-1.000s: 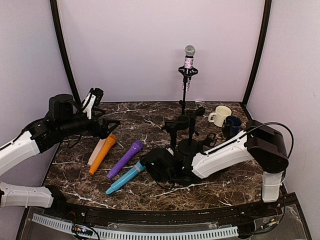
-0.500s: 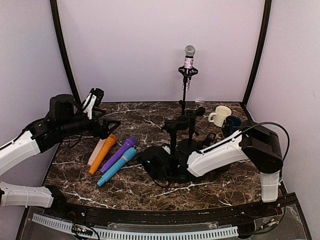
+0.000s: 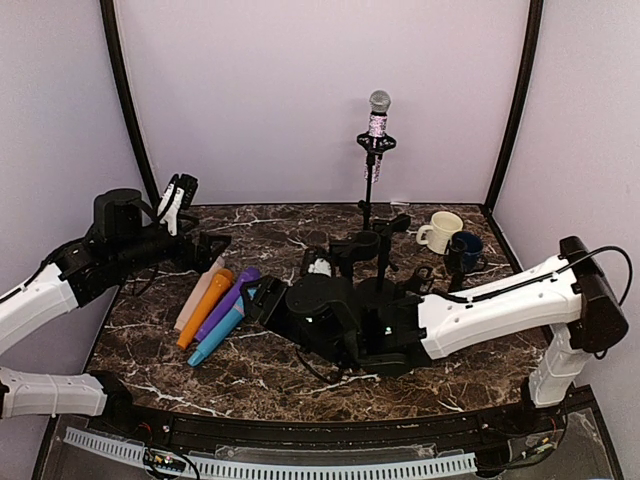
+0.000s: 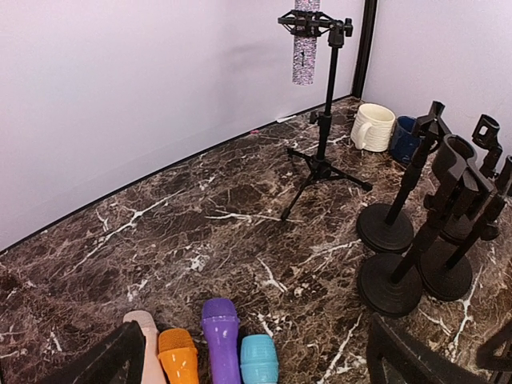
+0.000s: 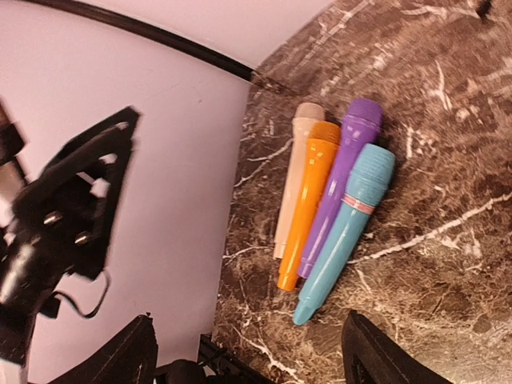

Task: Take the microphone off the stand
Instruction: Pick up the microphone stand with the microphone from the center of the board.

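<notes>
The microphone (image 3: pixel 379 115) sits upright in the clip at the top of a thin tripod stand (image 3: pixel 368 190) at the back of the table (image 3: pixel 250 370), against the rear wall and well apart from both arms.

The left gripper (image 4: pixel 255 322) is spread wide and holds nothing. It faces across the table towards the tripod. The right gripper (image 5: pixel 248 320) is also spread wide and empty. It is low over the left side of the table, pointing away from the tripod.

The step in hand is the reach, and the right arm is the one to make it. A good grasp would take the body of the microphone above the clip and lift it straight up along its own axis. A sideways pull could tip the light tripod.

Four toy microphones lie side by side near the right gripper: cream (image 5: pixel 293 176), orange (image 5: pixel 308 200), purple (image 5: pixel 340 180) and blue (image 5: pixel 348 224). A cluster of empty black stands (image 3: pixel 365 250) with round bases stands mid-table in front of the tripod. The right arm stretches across that area too, so an approach from above seems clearest. A cream mug (image 3: pixel 441 231) and a dark blue mug (image 3: pixel 463 250) stand at the back right.
</notes>
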Robot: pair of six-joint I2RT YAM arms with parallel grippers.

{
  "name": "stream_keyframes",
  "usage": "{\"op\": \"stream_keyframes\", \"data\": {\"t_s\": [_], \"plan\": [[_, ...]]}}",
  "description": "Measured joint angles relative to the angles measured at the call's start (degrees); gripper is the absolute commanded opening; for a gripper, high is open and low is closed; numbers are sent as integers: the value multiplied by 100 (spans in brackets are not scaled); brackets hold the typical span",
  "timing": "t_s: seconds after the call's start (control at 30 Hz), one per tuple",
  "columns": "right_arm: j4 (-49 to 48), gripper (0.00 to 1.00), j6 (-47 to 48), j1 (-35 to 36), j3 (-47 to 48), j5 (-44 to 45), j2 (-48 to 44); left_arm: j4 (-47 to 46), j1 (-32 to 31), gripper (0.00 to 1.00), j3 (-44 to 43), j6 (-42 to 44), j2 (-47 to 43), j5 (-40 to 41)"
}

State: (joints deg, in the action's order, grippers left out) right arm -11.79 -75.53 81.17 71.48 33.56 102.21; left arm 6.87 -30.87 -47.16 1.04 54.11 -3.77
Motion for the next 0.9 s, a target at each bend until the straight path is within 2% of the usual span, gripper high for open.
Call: {"op": "stream_keyframes", "data": {"t_s": [0.2,0.33,0.5,0.63,0.77,0.9], "plan": [[680,90,1670,417,299,688,-960,-2,446,99,0,-118,61,-50],[1419,90,2529,57,466,863,-1674,0,551,99,0,-149,118,2],[2566,90,3268,-1353,1045,501,-2114,9,553,99,0,-61,146,240],[3250,89,3980,-2695,1449,-284,-2068,9,553,98,2,31,195,424],[3427,87,4682,-3720,1773,-1360,-1759,13,553,98,2,103,345,544],[3324,84,5401,-4426,1823,-2306,-1268,15,553,98,2,133,503,579]]}}
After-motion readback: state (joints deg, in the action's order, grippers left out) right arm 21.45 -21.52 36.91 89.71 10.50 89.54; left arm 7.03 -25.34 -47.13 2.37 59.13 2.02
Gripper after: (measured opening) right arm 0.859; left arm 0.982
